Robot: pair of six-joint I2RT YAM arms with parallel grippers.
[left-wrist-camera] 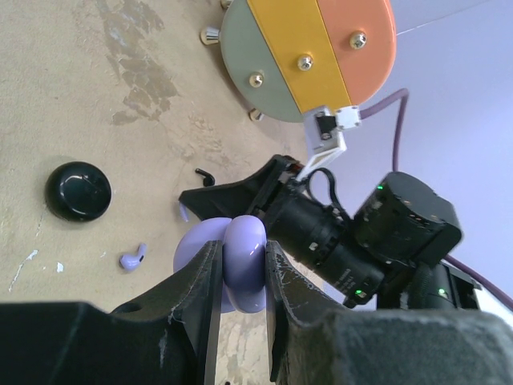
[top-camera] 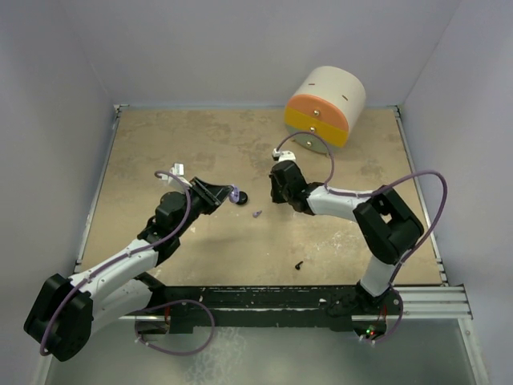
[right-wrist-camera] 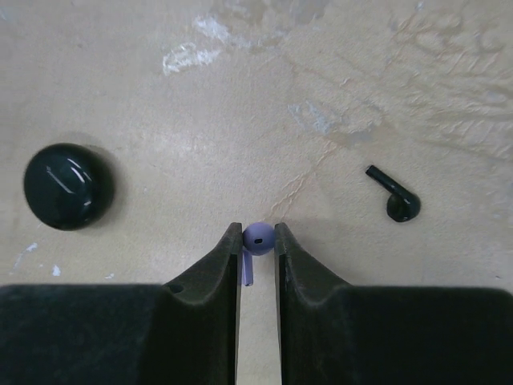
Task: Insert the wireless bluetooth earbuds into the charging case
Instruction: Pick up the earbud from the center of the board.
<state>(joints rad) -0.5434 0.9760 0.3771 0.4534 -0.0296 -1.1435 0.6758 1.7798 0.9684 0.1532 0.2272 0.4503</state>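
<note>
left gripper (top-camera: 227, 195) clamped on the lilac charging case (left-wrist-camera: 243, 265), black puck (top-camera: 242, 197) just beside, loose lilac earbud (top-camera: 256, 214) on the table (top-camera: 160, 144) between the grippers, right gripper (right-wrist-camera: 258, 234) closed, pinching a second lilac earbud (right-wrist-camera: 257, 238) at its fingertips, black earbud (top-camera: 298, 264) well apart, nearer the bases

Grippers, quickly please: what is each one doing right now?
Left gripper: closed on the lilac case.
Right gripper: shut; lilac earbud at its tips, whether gripped cannot be told.
</note>
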